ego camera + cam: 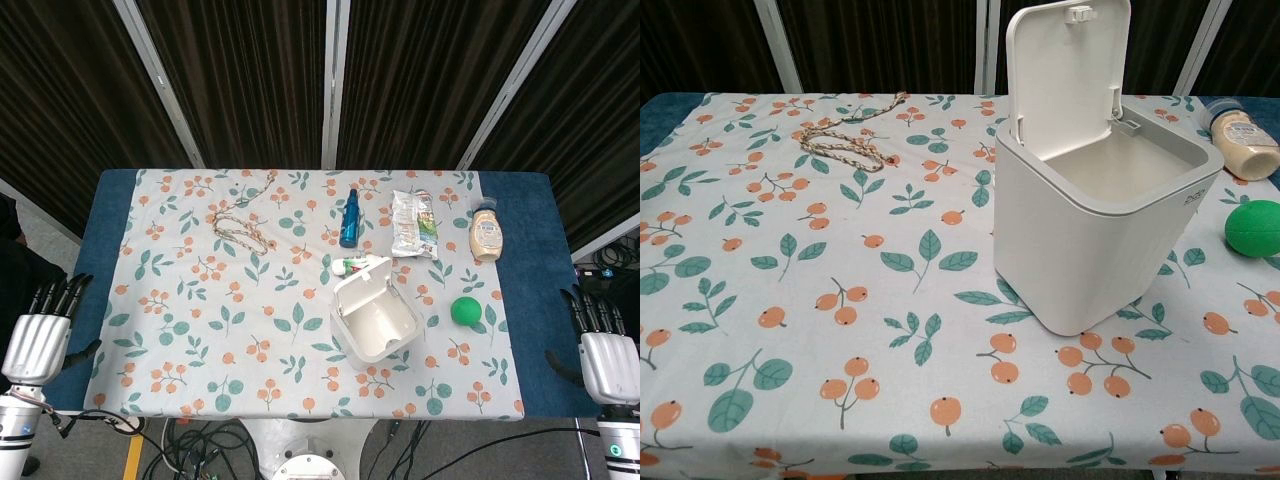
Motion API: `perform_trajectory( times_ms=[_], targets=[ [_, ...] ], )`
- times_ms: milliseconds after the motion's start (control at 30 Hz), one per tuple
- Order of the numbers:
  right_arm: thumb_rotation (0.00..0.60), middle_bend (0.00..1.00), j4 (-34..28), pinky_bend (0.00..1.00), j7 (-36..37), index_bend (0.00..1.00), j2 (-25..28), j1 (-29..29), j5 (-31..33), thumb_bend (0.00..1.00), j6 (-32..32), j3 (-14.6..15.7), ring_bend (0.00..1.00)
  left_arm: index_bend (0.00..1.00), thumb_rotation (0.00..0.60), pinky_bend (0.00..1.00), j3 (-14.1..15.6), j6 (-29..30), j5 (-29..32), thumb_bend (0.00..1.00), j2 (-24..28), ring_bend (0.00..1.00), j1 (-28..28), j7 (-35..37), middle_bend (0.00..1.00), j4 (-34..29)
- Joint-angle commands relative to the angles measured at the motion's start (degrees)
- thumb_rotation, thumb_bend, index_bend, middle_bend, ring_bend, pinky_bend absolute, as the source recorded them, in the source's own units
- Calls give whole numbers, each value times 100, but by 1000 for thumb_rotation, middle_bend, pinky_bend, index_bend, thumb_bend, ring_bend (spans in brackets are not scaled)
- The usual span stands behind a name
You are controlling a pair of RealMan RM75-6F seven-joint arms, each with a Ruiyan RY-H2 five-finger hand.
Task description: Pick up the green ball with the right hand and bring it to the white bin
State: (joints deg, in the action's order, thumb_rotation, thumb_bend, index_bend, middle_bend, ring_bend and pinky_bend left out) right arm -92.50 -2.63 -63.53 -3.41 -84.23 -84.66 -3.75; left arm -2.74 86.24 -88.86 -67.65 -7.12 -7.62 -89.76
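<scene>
The green ball (465,311) (1253,228) lies on the floral cloth, just right of the white bin (375,318) (1110,230), whose lid stands up. My right hand (603,350) hangs off the table's right edge, well to the right of the ball, fingers apart and holding nothing. My left hand (42,335) hangs off the left edge in the same way, fingers apart, nothing in it. Neither hand shows in the chest view.
A blue bottle (349,219), a snack packet (413,223) and a beige sauce bottle (485,231) (1243,128) lie behind the bin. A small green-and-white tube (354,265) lies at the bin's back. A coiled rope (241,228) (845,145) lies far left.
</scene>
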Motion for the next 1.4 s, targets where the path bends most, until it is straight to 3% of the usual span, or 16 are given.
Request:
perform_trajectory(
  times_ms=[33, 433, 767, 1100, 1400],
  targets=[
    [600, 0, 3, 0, -4, 0, -11, -8, 1, 156, 11, 0, 0, 81, 600, 103, 3, 25, -30, 155, -10, 36, -5, -2, 100, 15],
    [600, 0, -119, 0, -465, 0, -80, -205, 345, 165, 443, -76, 0, 82, 600, 103, 8, -27, -1, 156, -72, 37, -37, 91, 100, 144],
    [600, 0, -238, 237, -1460, 0, -215, -1123, 1007, 175, 1747, -357, 0, 82, 600, 104, 35, 43, -18, 156, -101, 36, 3, 122, 100, 154],
    [600, 0, -87, 288, -2337, 0, -654, -1801, 1751, 176, 2643, -371, 0, 82, 600, 104, 67, 101, -108, 155, -71, 36, 15, 99, 100, 67],
    [600, 9, 21, 299, -2941, 0, -965, -2098, 2191, 176, 2716, -298, 47, 83, 600, 104, 52, 22, -9, 156, -126, 36, 2, 135, 100, 166]
  ],
)
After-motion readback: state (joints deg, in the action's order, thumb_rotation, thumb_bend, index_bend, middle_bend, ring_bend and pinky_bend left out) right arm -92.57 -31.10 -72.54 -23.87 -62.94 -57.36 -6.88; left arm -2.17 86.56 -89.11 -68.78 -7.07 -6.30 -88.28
